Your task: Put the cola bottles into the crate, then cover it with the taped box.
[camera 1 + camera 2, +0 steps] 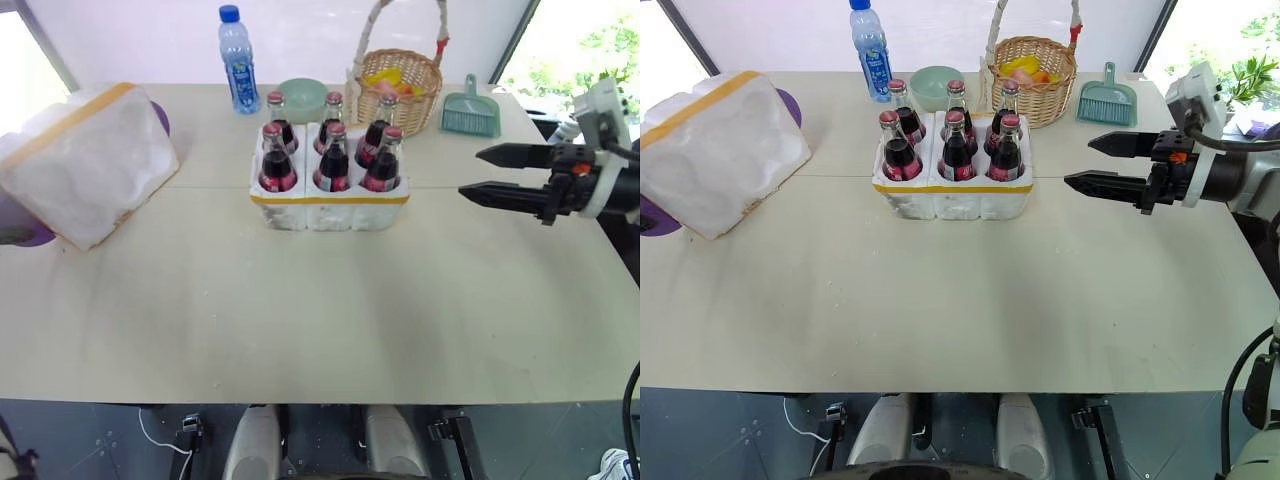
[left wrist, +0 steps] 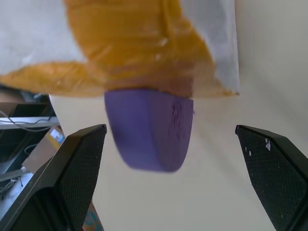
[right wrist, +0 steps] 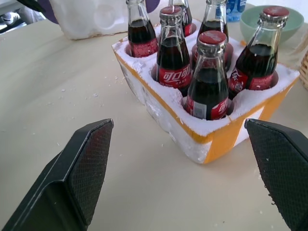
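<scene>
Black fingers of the right pincer (image 1: 1102,163) hang spread wide above the counter (image 1: 320,310), holding nothing and touching nothing, its tips aimed across toward the crate (image 1: 329,203), which sits a little apart to its left near the middle of the counter. Its wrist view adds what the head views cannot: the yellow-banded corner of the crate facing the open fingers, white crumbs scattered on the counter beside it, and the red labels of the cola bottles (image 3: 207,79) read close. All six bottles stand upright, one in each well, in two rows of three. Spread just as wide is the left pincer (image 2: 175,178), empty, seen from its own wrist camera pointing at a purple rounded object (image 2: 149,130) that lies under a yellow-taped white foam edge. From the head views that foam is the taped box (image 1: 85,165), tilted on the far left of the counter with its moulded hollows facing up and toward the camera, well apart from the crate. Behind the crate stand a blue-capped water bottle (image 1: 237,60), a green bowl (image 1: 302,97), a wicker basket (image 1: 398,85) and a teal dustpan (image 1: 470,112).
</scene>
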Tool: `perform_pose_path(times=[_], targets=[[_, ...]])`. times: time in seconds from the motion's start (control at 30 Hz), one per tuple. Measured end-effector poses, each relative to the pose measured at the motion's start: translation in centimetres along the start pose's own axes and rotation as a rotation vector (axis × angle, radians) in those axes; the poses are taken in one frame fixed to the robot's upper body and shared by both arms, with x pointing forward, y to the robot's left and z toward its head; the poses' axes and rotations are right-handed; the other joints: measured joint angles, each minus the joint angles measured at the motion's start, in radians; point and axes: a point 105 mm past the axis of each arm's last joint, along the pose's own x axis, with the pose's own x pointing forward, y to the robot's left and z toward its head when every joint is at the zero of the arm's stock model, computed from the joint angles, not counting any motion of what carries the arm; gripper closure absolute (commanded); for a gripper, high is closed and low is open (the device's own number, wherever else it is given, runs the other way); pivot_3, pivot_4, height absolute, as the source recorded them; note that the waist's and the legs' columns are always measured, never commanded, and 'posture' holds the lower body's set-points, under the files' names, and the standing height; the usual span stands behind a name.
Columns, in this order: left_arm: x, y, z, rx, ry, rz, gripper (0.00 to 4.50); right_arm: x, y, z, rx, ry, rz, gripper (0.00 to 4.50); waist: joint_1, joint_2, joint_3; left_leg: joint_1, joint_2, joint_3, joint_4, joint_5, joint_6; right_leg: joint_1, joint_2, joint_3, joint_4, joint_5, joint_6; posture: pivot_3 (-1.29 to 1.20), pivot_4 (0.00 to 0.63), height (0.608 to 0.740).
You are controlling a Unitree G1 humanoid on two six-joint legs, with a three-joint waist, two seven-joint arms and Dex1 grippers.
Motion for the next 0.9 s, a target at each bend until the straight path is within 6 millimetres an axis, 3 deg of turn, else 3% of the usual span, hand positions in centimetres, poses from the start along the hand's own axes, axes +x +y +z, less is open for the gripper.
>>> perform_pose_path(times=[0.17, 0.2, 0.23, 0.43, 0.47, 0.8, 0.9], targets=[[0.7, -0.1, 0.3, -0.039, -0.017, 0.021, 0.0, -0.4, 0.4, 0.6, -0.017, -0.007, 0.003, 0.02, -0.002, 0.0, 0.0, 0.0, 0.0, 0.0, 0.0, 0.0, 0.0, 0.0, 0.0, 0.0, 0.0, 0.0, 0.001, 0.0, 0.15, 0.74], [0.8, -0.1, 0.4, -0.042, -0.022, 0.025, 0.55, -0.5, 0.5, 0.6, -0.014, -0.007, 0.001, 0.0, -0.001, 0.0, 0.0, 0.0, 0.0, 0.0, 0.0, 0.0, 0.0, 0.0, 0.0, 0.0, 0.0, 0.0, 0.001, 0.0, 0.15, 0.74], [0.9, -0.2, 0.4, -0.047, -0.022, 0.027, 0.79, -0.5, 0.5, 0.6, -0.013, -0.008, -0.002, 0.0, -0.001, 0.0, 0.0, 0.0, 0.0, 0.0, 0.0, 0.0, 0.0, 0.0, 0.0, 0.0, 0.0, 0.0, 0.001, 0.0, 0.15, 0.74], [1.0, -0.4, 0.3, -0.087, -0.031, 0.01, 3.89, -0.6, 0.5, 0.2, 0.005, 0.004, -0.019, 0.0, 0.0, 0.0, 0.0, 0.0, 0.0, 0.0, 0.0, 0.0, 0.0, 0.0, 0.0, 0.0, 0.0, 0.0, 0.001, 0.0, 0.15, 0.74], [1.0, -0.5, 0.3, -0.093, -0.034, 0.001, 4.16, -0.6, 0.5, 0.1, 0.007, 0.007, -0.02, 0.0, 0.001, 0.0, 0.0, 0.0, 0.0, 0.0, 0.001, 0.0, 0.0, 0.0, 0.0, 0.0, 0.001, 0.0, 0.001, 0.0, 0.15, 0.74], [0.4, -1.4, 0.2, -0.114, -0.022, -0.117, 4.26, -0.5, 0.3, 0.0, 0.001, 0.006, -0.048, 0.0, 0.004, 0.0, -0.001, 0.001, 0.0, 0.0, 0.001, 0.0, 0.0, 0.001, 0.0, 0.0, 0.001, 0.0, 0.001, 0.0, 0.15, 0.74], [0.7, -1.0, 0.1, -0.118, -0.011, -0.066, 2.81, -0.1, 0.3, -0.1, 0.009, -0.005, -0.047, 0.0, 0.004, 0.0, -0.001, 0.001, 0.0, -0.001, 0.001, 0.0, 0.0, 0.0, 0.0, 0.0, 0.003, 0.0, 0.001, 0.0, 0.15, 0.74]])
